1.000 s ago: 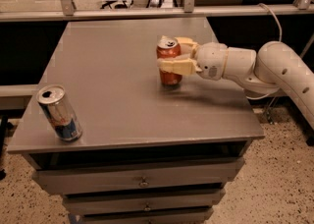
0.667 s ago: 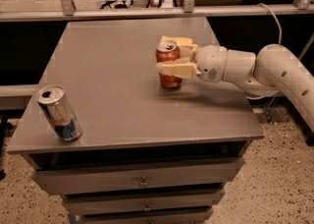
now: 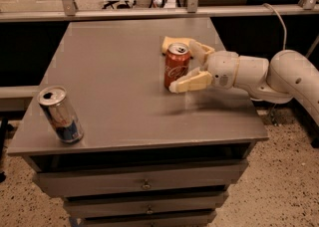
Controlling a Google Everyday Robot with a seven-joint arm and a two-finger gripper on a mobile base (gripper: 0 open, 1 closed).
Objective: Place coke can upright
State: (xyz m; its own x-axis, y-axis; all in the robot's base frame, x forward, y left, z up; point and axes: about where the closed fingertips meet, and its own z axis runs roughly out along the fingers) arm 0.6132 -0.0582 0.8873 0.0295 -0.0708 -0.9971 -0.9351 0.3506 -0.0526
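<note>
The coke can (image 3: 177, 65) stands upright on the grey table (image 3: 109, 71), right of centre and toward the far edge, between the two fingers of the gripper (image 3: 172, 66), which reaches in from the right. The jaws are spread apart rather than clamped: one finger (image 3: 174, 45) sits behind the can's top and the other (image 3: 192, 82) lies just beside its lower front. Bare tabletop extends left and forward of the can, and a silver-and-blue can (image 3: 61, 114) stands well apart near the front-left corner.
</note>
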